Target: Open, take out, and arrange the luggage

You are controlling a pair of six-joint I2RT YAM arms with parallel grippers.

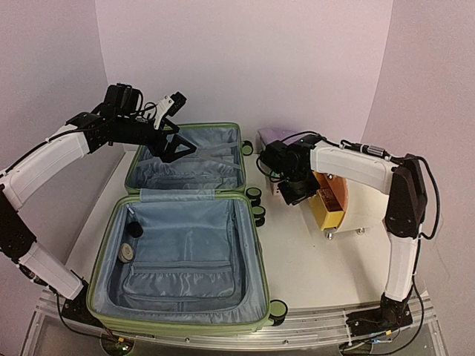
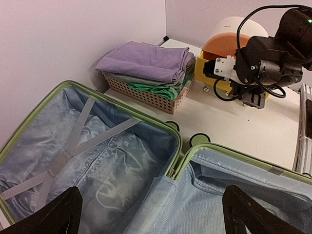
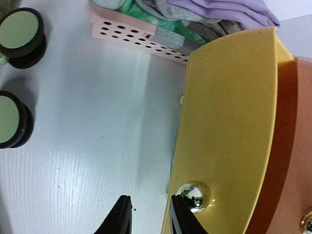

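The luggage lies open flat, a light-green hard shell with both halves lined in grey-blue fabric. Crossed straps span the far half. My left gripper hovers open over that far half; the left wrist view shows the lining between its wide-spread fingers. My right gripper is low beside the suitcase's right side, at a yellow panel. Its jaws stand a little apart with only table between them. One fingertip touches the panel's edge next to a chrome knob.
A pink slotted basket of folded purple, grey and green clothes sits behind the suitcase on the right. A cream drum with orange and yellow parts stands by the right arm. Two small round items lie in the near half. Green wheels are close.
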